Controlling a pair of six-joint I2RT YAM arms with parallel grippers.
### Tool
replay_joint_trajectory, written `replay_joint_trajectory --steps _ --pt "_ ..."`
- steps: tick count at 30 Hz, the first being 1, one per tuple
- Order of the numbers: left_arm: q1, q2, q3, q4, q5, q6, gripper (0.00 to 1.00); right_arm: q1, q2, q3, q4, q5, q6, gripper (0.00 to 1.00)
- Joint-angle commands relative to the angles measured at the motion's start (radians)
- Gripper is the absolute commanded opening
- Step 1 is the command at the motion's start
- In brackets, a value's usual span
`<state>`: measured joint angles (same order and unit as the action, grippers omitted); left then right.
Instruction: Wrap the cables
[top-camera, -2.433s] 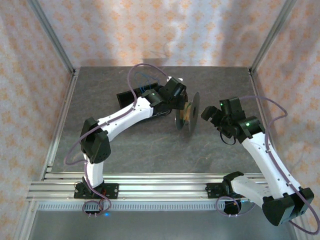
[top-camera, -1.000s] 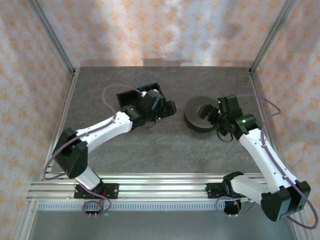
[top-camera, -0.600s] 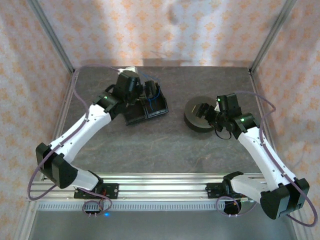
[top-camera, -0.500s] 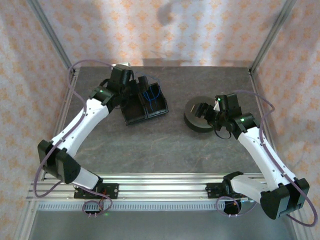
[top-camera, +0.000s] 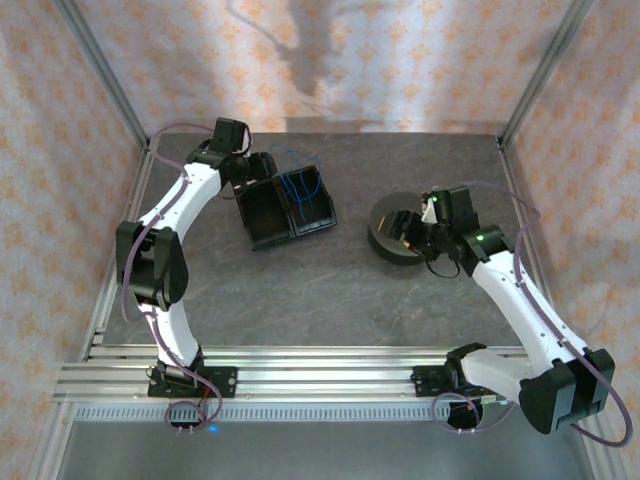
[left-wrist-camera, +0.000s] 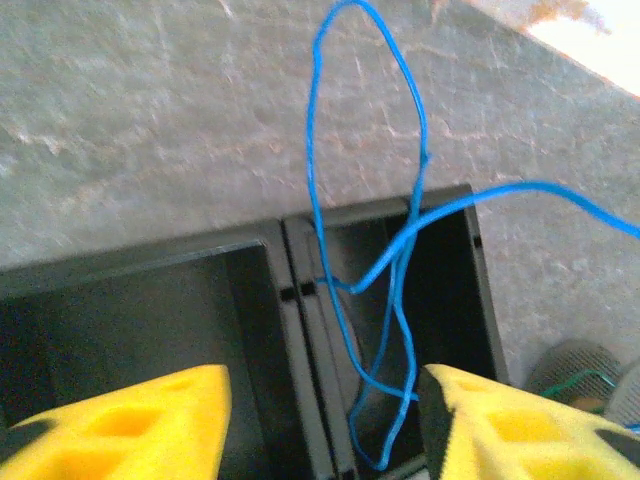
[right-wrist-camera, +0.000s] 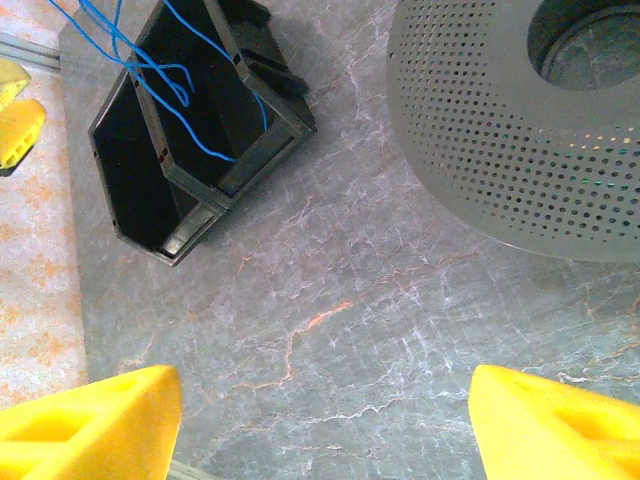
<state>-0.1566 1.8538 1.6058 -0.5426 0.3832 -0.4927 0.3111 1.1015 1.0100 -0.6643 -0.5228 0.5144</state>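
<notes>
While both pairs of jaws stand apart and empty, the thin blue wire (left-wrist-camera: 312, 180) spills loosely from the black plastic tray (left-wrist-camera: 295, 340); a shallow pinch could tangle it

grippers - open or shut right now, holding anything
left gripper: open, holding nothing
right gripper: open, holding nothing

Bare table (top-camera: 300, 290) between bins (top-camera: 262, 215) and spool (top-camera: 382, 242)
</notes>
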Motion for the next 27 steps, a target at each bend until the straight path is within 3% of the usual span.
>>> replay_joint_trajectory --steps 1,10,18,27 --pt "-0.049 -0.068 -0.044 0.012 0.010 -0.014 0.43 -0.005 0.015 -0.003 0.009 -0.011 -0.006 0.73" --pt "-0.106 -0.043 -0.109 0.075 -0.051 -0.137 0.31 -0.004 0.025 -0.016 0.031 -0.031 0.019 0.69" --pt "-0.107 0.013 -0.121 0.188 -0.065 -0.260 0.37 -0.005 0.011 -0.031 0.026 -0.029 0.019 0.69" --pt "-0.116 0.092 -0.116 0.263 -0.071 -0.328 0.28 -0.005 0.006 -0.034 0.029 -0.028 0.022 0.69"
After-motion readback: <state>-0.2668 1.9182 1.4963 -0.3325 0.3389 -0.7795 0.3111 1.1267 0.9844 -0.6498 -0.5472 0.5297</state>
